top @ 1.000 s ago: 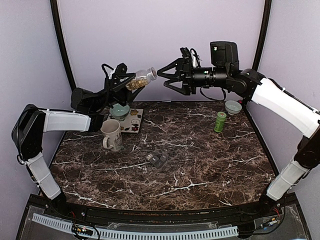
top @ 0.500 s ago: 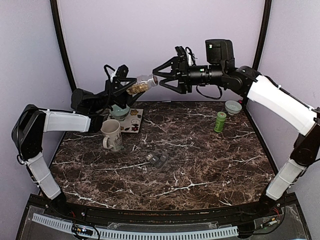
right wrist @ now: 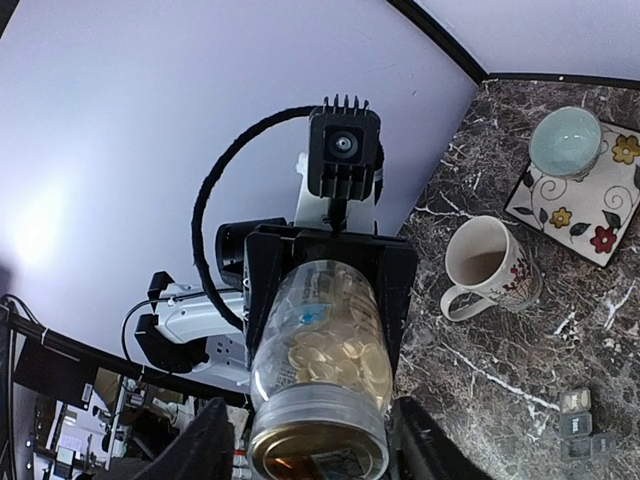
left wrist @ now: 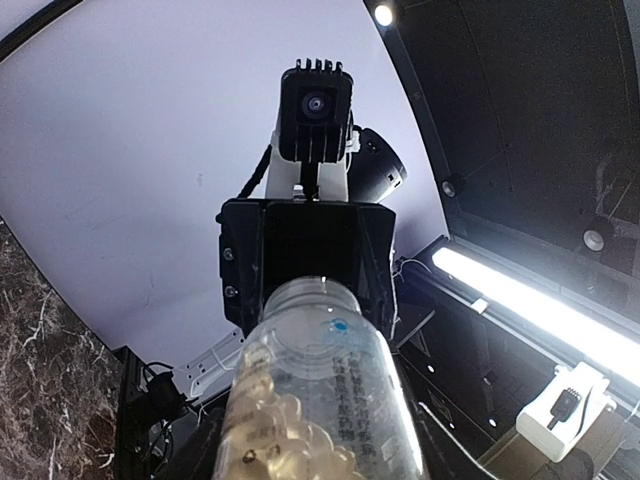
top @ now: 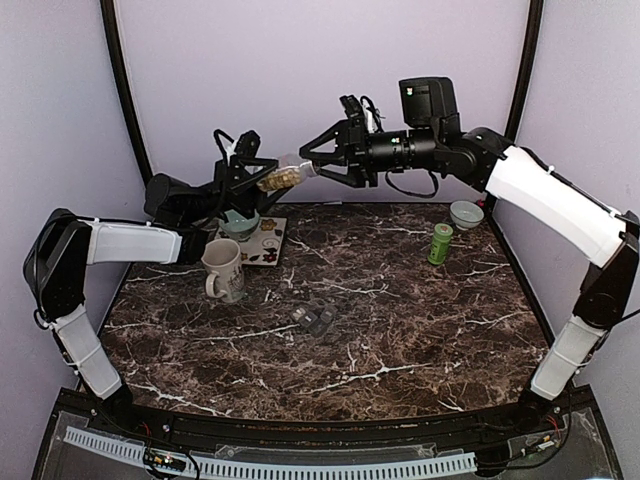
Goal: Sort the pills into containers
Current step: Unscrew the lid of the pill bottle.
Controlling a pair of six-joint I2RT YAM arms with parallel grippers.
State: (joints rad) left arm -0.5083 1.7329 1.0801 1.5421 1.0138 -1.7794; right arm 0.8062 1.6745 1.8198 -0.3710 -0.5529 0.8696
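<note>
High above the table's back, my left gripper [top: 262, 172] is shut on the body of a clear jar [top: 279, 178], holding it nearly level. Tan-yellow pills [right wrist: 338, 352] fill part of it. The jar's capped end points at my right gripper [top: 312, 165]. In the right wrist view, the right gripper's black fingers [right wrist: 205, 450] stand on either side of the cap [right wrist: 318, 440] with a narrow gap on each side. In the left wrist view the jar [left wrist: 320, 390] hides my left fingers. The dark grey containers [top: 314, 320] lie on the table's middle, far below both grippers.
A white mug [top: 222, 268] stands at the left. Behind it a pale teal bowl [top: 240, 222] sits on a flowered plate [top: 268, 243]. At the back right are a green bottle [top: 440, 243] and a small grey bowl [top: 466, 214].
My right gripper has moved left up to the jar's capped end, and its fingers have narrowed around the cap. The left gripper still holds the jar, now slightly lower.
</note>
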